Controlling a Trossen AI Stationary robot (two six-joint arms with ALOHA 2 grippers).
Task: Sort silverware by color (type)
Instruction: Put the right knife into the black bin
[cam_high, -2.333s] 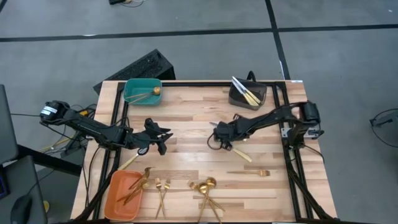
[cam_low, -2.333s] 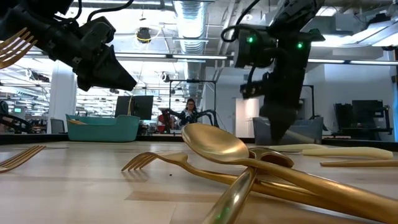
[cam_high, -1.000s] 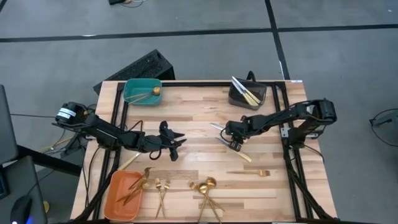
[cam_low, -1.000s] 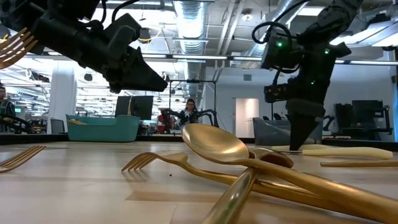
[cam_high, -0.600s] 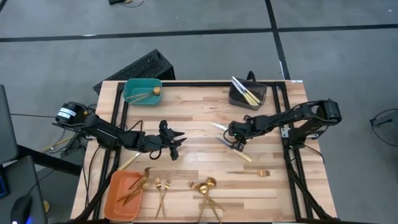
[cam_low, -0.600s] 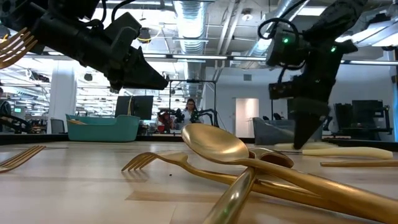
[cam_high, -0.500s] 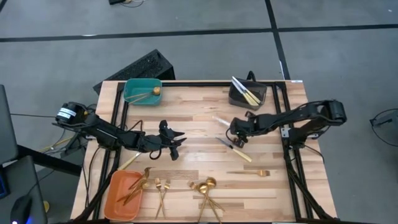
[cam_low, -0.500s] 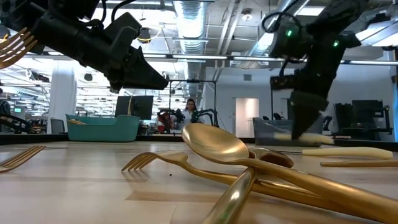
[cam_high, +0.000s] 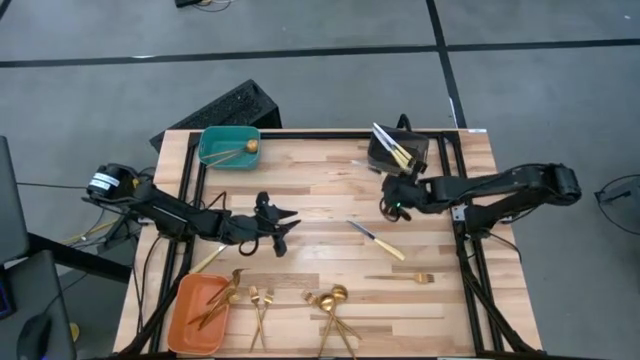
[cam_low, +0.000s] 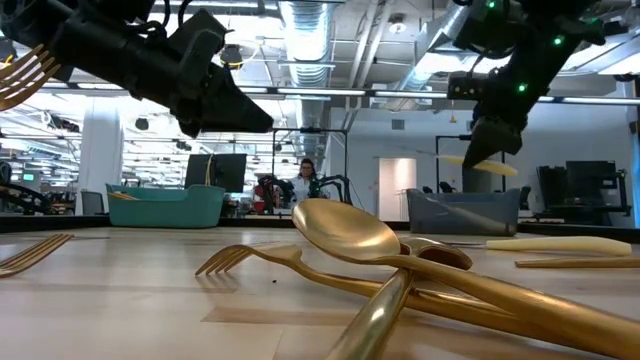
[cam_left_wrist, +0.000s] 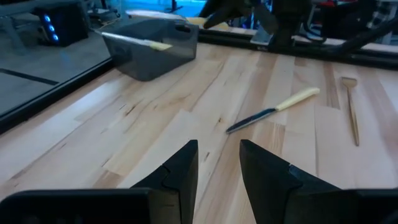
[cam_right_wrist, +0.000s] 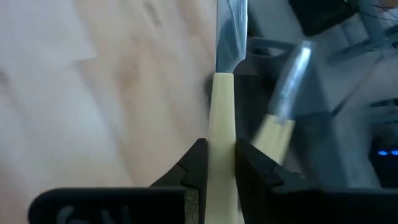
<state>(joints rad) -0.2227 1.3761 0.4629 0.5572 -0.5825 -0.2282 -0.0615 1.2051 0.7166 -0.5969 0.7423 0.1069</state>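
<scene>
My right gripper (cam_high: 388, 192) is raised beside the dark grey bin (cam_high: 398, 152), which holds several knives, and is shut on a knife (cam_low: 480, 162) with a silver blade and a pale handle. My left gripper (cam_high: 284, 226) hovers open over the table's left middle and touches nothing. A second knife (cam_high: 376, 240) lies flat on the wood between the arms and also shows in the left wrist view (cam_left_wrist: 273, 112). Gold spoons (cam_high: 330, 298) and forks (cam_high: 260, 300) lie along the near edge. A single fork (cam_high: 425, 277) lies to the right. My right gripper pinches the knife's pale handle (cam_right_wrist: 221, 134) between its two fingers (cam_right_wrist: 194, 163). The blade (cam_right_wrist: 230, 31) sticks out past the fingertips to the left. The knife is lifted clear of the table and lies about level under the gripper (cam_low: 490, 140).
A teal bin (cam_high: 228, 146) with a gold piece in it sits at the far left corner. An orange bin (cam_high: 198, 312) with gold pieces sits at the near left corner. Black rails (cam_high: 462, 250) run along the table's left and right sides. Bare wood lies between the arms.
My right gripper rose from the table's middle with a knife and moved toward the far edge and the dark grey bin. That knife went from lying on the wood to hanging clear in the air. The second knife stayed where it was.
</scene>
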